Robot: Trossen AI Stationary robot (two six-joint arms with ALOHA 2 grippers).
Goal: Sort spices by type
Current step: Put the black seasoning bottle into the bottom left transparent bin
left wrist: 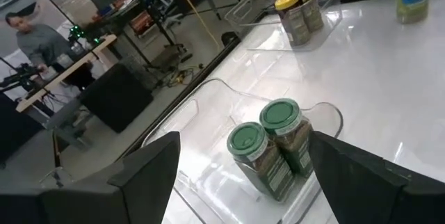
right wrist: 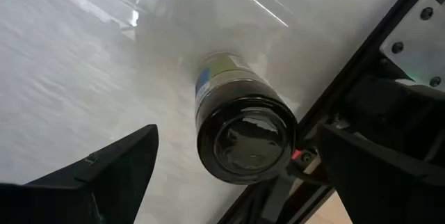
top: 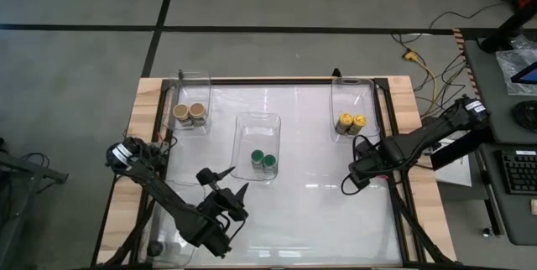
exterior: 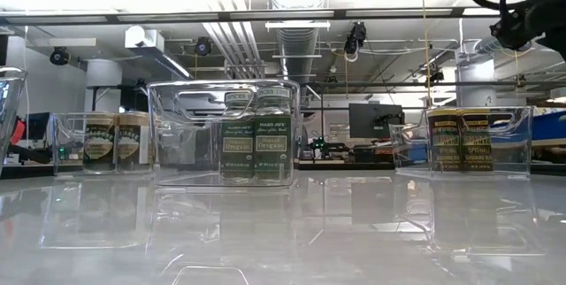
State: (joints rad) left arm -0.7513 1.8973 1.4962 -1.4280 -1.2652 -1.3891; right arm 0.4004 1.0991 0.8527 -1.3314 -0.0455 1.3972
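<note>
Two grippers are working with fingers spread wide, holding nothing: the left gripper (top: 225, 183) is hovering near the table's front, just short of the middle bin (top: 257, 120) with two green jars (left wrist: 272, 147); the right gripper (right wrist: 236, 175) is hanging over a black jar (right wrist: 242, 130) by the right edge. Farther back, two brown jars (top: 190, 115) are sitting in the left bin, two yellow jars (top: 351, 123) in the right.
</note>
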